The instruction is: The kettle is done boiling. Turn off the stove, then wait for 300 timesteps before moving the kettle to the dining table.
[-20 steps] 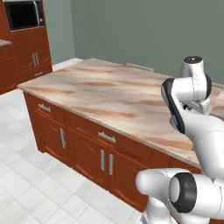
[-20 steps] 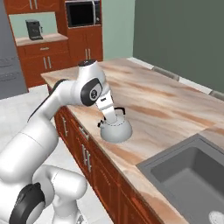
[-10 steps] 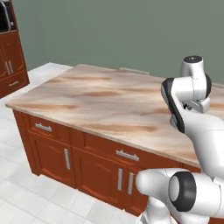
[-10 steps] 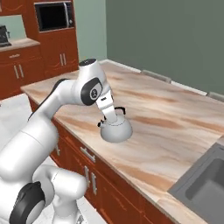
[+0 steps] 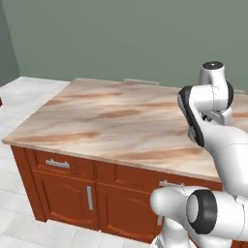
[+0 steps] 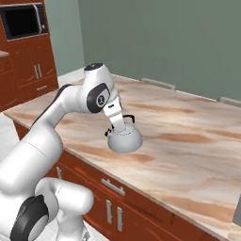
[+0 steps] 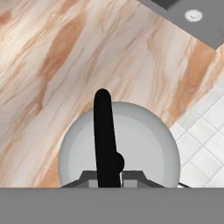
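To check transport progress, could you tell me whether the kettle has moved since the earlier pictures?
Yes. In the right base view the kettle is now much farther from the sink, having travelled along the dining table.

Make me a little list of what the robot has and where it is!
holding: the kettle, by its black handle
end effector: shut on the handle
kettle height: looks to be just above the top, contact unclear
below: dining table, marbled top
table front: red-brown cupboards
far corner: microwave
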